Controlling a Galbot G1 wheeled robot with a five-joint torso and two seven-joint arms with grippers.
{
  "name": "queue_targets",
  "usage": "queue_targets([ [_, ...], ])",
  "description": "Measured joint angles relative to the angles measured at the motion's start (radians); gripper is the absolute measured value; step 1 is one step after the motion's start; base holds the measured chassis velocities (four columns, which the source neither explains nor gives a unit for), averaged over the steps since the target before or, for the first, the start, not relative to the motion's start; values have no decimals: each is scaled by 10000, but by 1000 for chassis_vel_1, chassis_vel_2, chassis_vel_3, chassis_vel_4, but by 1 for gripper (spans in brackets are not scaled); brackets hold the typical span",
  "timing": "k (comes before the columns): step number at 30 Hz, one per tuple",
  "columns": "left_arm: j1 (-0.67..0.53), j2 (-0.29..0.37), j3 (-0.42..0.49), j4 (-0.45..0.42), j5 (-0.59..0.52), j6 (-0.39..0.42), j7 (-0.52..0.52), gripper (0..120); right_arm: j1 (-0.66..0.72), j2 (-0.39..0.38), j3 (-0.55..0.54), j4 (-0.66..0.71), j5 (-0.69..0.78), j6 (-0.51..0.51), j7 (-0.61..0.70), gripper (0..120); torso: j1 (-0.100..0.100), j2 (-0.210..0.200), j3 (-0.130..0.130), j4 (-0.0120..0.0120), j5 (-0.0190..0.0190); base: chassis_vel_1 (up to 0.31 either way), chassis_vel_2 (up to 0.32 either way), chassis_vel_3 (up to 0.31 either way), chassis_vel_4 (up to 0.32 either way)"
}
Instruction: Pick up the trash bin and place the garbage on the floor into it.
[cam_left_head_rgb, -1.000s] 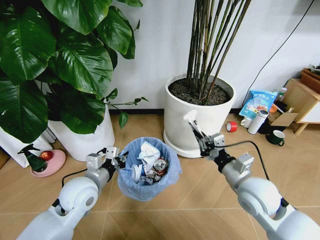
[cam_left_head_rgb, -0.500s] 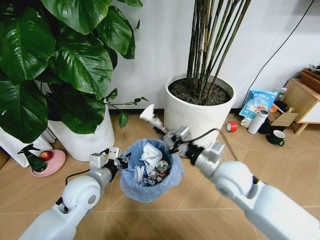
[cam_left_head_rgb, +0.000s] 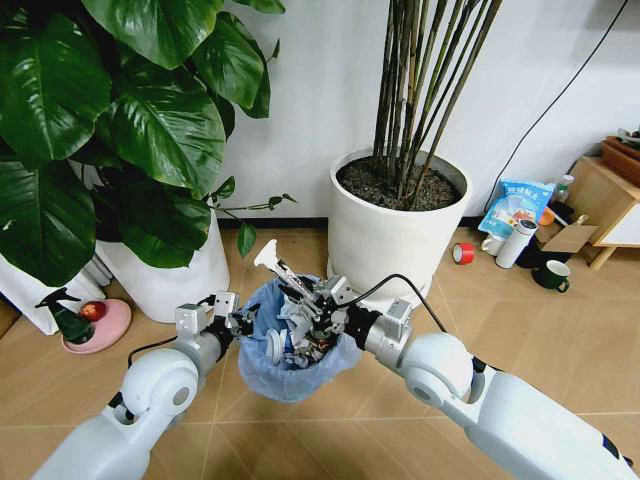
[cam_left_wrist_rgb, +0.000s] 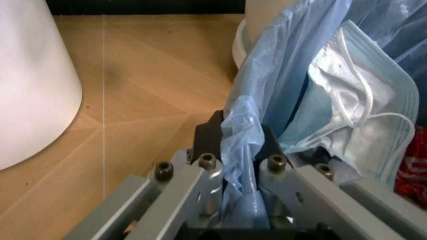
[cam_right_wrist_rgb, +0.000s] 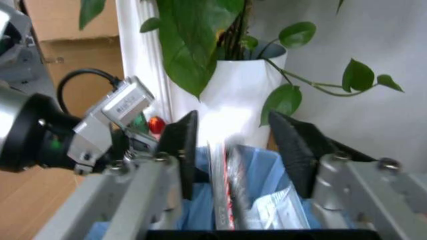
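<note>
The trash bin (cam_left_head_rgb: 290, 372), lined with a crinkly light-blue bag, hangs just above the wooden floor (cam_left_head_rgb: 300, 442). My left gripper (cam_left_head_rgb: 238, 322) is shut on its rim; in the left wrist view the fingers (cam_left_wrist_rgb: 200, 167) pinch a fold of the bag (cam_left_wrist_rgb: 280, 75). Inside lie a white tissue (cam_left_head_rgb: 297, 308), a round lid (cam_left_head_rgb: 275, 346) and a pale-blue face mask (cam_left_wrist_rgb: 353, 100). My right gripper (cam_left_head_rgb: 280, 272) reaches over the bin's mouth. Its pads (cam_right_wrist_rgb: 183, 147) stand wide apart, with a pale striped wrapper (cam_right_wrist_rgb: 225, 182) loose between them, and a white piece (cam_left_head_rgb: 267, 254) shows at its tip.
A large white pot with bamboo (cam_left_head_rgb: 395, 235) stands right behind the bin. A second white pot (cam_left_head_rgb: 170, 280) and big leaves are at the left, with a pink dish (cam_left_head_rgb: 95, 325) beside it. An upright white bottle (cam_left_head_rgb: 516, 243), mug (cam_left_head_rgb: 552, 274) and tape roll (cam_left_head_rgb: 463, 253) stand at the back right.
My right arm has swung left from in front of the bamboo pot to over the bin, carrying the white piece along. The left gripper and the bin have barely moved.
</note>
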Motion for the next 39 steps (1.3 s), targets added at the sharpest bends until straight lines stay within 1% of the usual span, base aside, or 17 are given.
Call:
queue_targets([
  [2,-2,13,3,2,0,0,12,1,8,28,-5,-94,-29,5,1,49,0,0,0,-1,0,0,0,0,0],
  [3,-2,13,3,2,0,0,12,1,8,28,-5,-94,-29,5,1,49,0,0,0,-1,0,0,0,0,0],
  [6,-2,56,3,4,-2,0,21,1,56,107,10,-194,-49,12,60,64,0,0,0,0,0,0,0,0,0],
  [7,-2,56,3,4,-2,0,21,1,56,107,10,-194,-49,12,60,64,0,0,0,0,0,0,0,0,0],
  [10,-3,63,-35,33,-4,-6,20,1,58,245,313,-266,-54,-56,562,77,0,0,0,1,0,0,0,0,0],
  [11,-3,63,-35,33,-4,-6,20,1,58,245,313,-266,-54,-56,562,77,0,0,0,1,0,0,0,0,0],
  [15,93,-4,-189,33,5,-41,-56,1,-483,340,1351,-222,-157,-298,1317,97,0,0,0,-1,1,0,0,0,0],
  [19,239,-142,-388,-29,43,-54,-199,1,-1163,311,2156,112,-327,-357,2102,100,0,0,0,-1,0,0,0,0,0],
  [21,266,-162,-418,-45,61,-55,-211,1,-1315,303,2309,184,-361,-377,2225,100,0,0,-1,-1,1,0,0,0,0],
  [22,375,-220,-513,-99,191,-69,-236,1,-1785,300,2815,424,-505,-500,2450,100,-1,0,-1,1,1,0,0,0,0],
  [30,704,-247,-688,-255,432,-131,-299,1,-3472,493,4392,988,-1218,-785,2761,100,-2,0,-1,0,1,0,0,0,0],
  [32,807,-247,-739,-317,560,-168,-303,1,-4717,883,5559,1303,-1746,-836,2835,100,-2,1,-2,-1,1,0,0,0,0],
  [34,819,-258,-752,-325,590,-180,-304,1,-4943,981,5762,1354,-1881,-836,2838,100,-2,1,-2,0,-1,0,0,0,0],
  [35,840,-275,-766,-348,627,-195,-310,1,-5530,1286,6300,1486,-2295,-816,2839,100,-2,0,-2,-2,1,0,0,0,0],
  [36,842,-276,-766,-350,629,-196,-312,1,-5600,1327,6365,1506,-2349,-808,2839,100,-2,1,-1,-3,1,0,0,0,0],
  [38,897,-302,-769,-444,676,-216,-313,1,-6790,2167,7287,1885,-3302,-528,2809,100,-2,1,-2,-3,2,0,0,0,0],
  [39,897,-302,-769,-444,676,-216,-313,1,-6790,2167,7287,1885,-3302,-528,2809,100,-2,1,-2,-3,2,0,0,0,0],
])
